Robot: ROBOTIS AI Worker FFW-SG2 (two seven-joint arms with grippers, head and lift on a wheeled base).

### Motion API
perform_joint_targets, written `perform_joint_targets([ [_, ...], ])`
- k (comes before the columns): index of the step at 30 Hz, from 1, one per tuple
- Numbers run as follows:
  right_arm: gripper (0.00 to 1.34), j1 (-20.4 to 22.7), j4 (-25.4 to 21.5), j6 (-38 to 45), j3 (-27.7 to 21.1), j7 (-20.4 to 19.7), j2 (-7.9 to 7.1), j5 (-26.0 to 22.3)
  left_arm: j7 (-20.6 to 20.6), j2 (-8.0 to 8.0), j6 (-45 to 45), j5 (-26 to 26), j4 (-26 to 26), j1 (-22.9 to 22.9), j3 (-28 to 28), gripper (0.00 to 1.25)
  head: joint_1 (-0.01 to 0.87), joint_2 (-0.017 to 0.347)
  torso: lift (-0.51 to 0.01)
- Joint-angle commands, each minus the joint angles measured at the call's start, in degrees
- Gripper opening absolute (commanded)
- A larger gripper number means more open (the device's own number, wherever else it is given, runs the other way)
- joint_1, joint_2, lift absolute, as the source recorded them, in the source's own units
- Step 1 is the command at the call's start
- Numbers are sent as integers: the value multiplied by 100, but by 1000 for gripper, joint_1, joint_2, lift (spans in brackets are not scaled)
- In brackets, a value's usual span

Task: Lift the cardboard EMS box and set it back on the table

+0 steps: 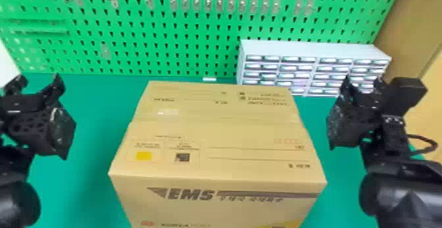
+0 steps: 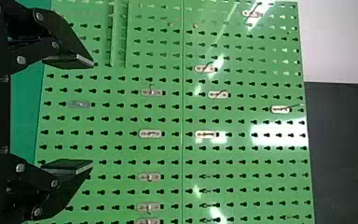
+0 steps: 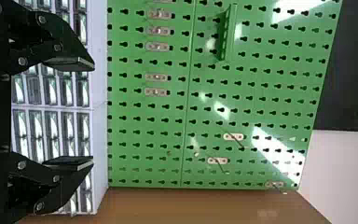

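While left tool (image 1: pixel 38 81), right tool (image 1: pixel 361 84) gape (two), one EMS box (image 1: pixel 217 135) between.

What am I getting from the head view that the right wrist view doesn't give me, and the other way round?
Head view adds: the cardboard EMS box, with a gap on either side between it and the arms; the left pincer, open; the green tabletop.

Right wrist view adds: a dark surface and a pale one beyond the pegboard's edge.

Both: the green pegboard, the drawer cabinet, the brown panel and the open right pincer.
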Motion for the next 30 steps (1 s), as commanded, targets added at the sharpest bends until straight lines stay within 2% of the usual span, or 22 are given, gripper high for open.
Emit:
perform_joint_targets([
  [1, 796, 0, 0, 0, 10, 0, 3, 20, 0, 0, 5, 2, 0, -10, -13, 758, 678, -15, -39],
  [30, 796, 9, -35, 0, -17, 0, 29, 73, 0, 0, 14, 19, 0, -1, -13, 758, 678, -15, -96],
])
